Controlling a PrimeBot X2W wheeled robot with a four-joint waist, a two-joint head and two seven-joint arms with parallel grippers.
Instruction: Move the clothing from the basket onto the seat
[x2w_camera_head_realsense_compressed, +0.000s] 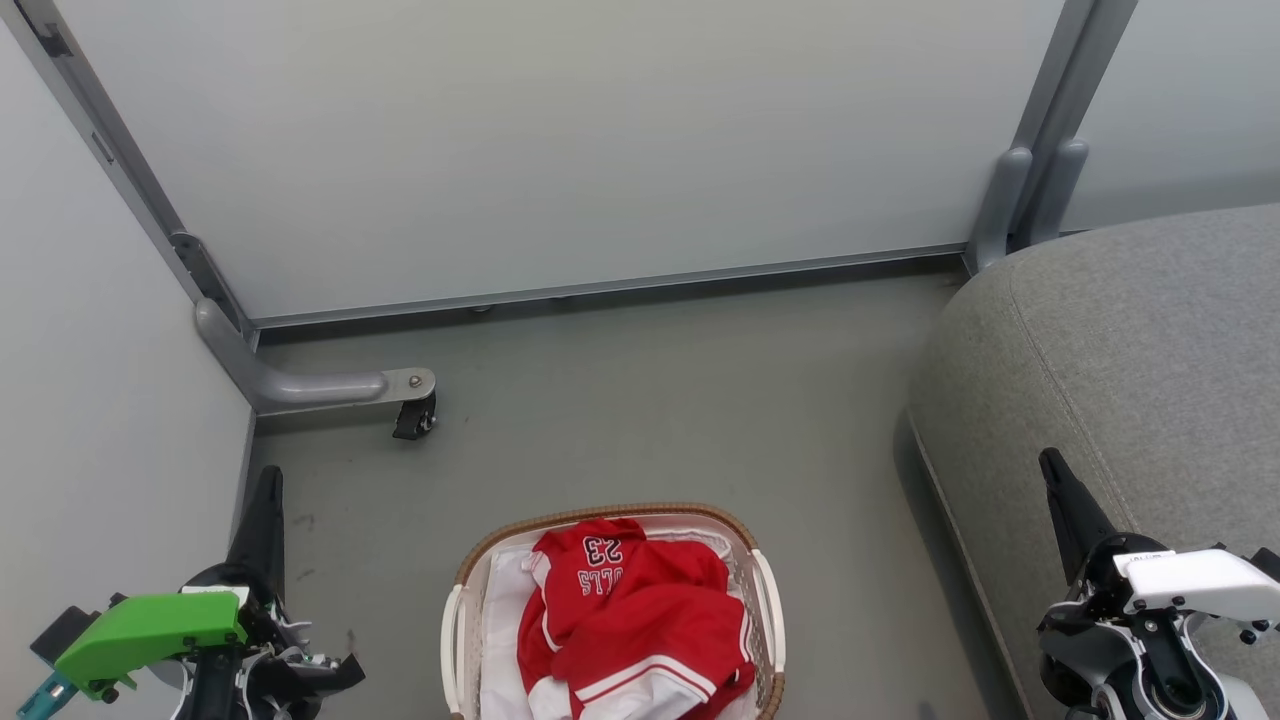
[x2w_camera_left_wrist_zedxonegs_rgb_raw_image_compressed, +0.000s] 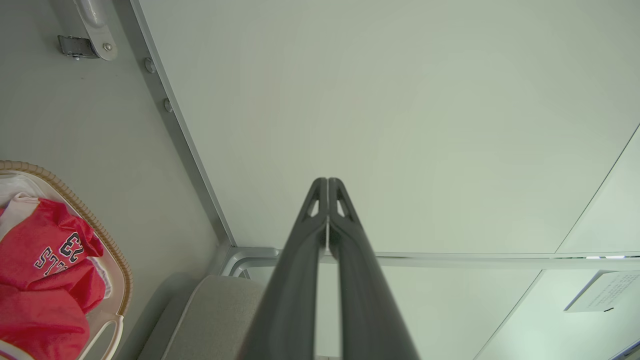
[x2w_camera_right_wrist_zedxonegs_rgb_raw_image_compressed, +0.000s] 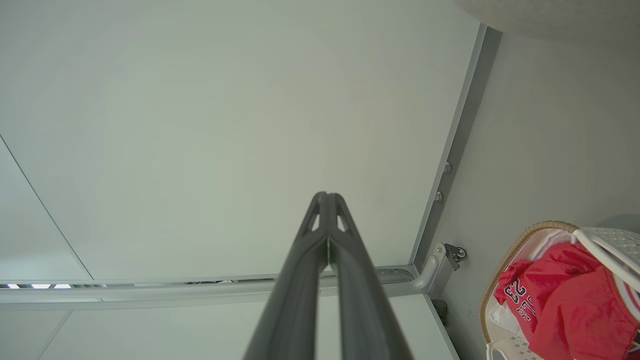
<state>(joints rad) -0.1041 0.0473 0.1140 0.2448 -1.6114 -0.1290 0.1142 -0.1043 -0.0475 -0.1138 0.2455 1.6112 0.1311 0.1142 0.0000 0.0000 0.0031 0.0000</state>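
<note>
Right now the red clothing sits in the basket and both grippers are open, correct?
No: the clothing is in the basket, but both grippers are shut. The wrist views show the left gripper and right gripper with tips touching.

The clothing (x2w_camera_head_realsense_compressed: 640, 610) is soft red cloth, the basket (x2w_camera_head_realsense_compressed: 748, 585) smooth white plastic with a woven brown rim, the seat (x2w_camera_head_realsense_compressed: 1130, 340) matt grey fabric with stitched seams.

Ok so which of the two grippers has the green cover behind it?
The left gripper, at the head view's lower left: a bright green cover sits behind its dark fingers. The right gripper, by the grey seat, has a white cover.
</note>
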